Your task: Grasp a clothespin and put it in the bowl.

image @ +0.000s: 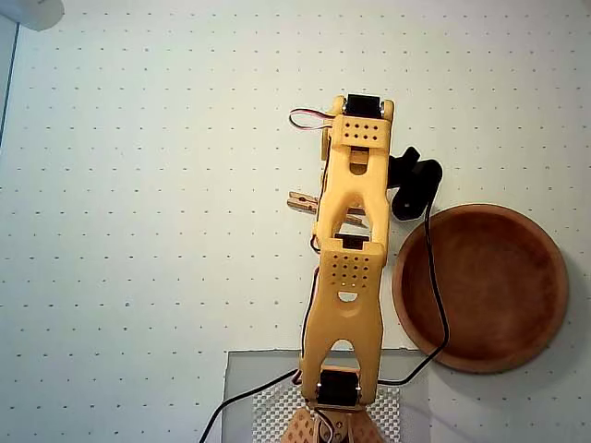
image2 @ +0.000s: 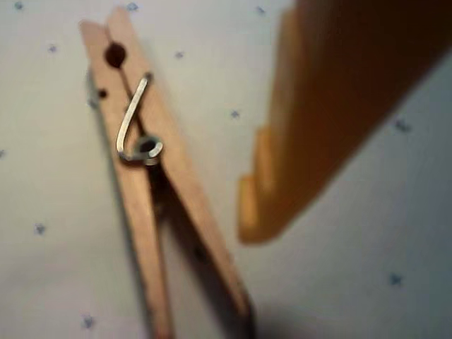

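The clothespin (image2: 152, 176) is light-tan wood with a metal spring and lies flat on the dotted white table. In the overhead view only its end (image: 300, 201) sticks out to the left of my yellow arm. My gripper (image2: 198, 233) is low over the table beside it. One yellow finger (image2: 282, 169) shows just right of the clothespin with nothing against its tip. The other finger is out of view. The jaws stand apart and hold nothing. The reddish-brown wooden bowl (image: 480, 346) sits empty to the right of the arm.
My yellow arm (image: 349, 277) runs up from the bottom edge and hides the gripper in the overhead view. A black wrist camera (image: 416, 185) and its cable (image: 434, 277) hang near the bowl's left rim. A grey base plate (image: 245, 397) lies at the bottom.
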`<action>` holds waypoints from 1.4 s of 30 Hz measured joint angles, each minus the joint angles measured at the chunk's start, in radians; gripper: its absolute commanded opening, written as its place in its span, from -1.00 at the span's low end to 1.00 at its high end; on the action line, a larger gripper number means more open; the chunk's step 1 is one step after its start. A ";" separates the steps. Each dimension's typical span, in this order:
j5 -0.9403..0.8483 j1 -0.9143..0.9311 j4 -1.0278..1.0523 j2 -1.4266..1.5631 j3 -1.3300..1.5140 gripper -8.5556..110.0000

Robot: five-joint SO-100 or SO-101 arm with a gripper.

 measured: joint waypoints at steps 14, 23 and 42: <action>-0.207 0.015 -0.083 -0.014 -0.002 -0.37; -0.209 -0.018 -0.092 -0.014 -0.005 -0.38; -0.029 -0.048 -0.095 -0.014 -0.005 -0.90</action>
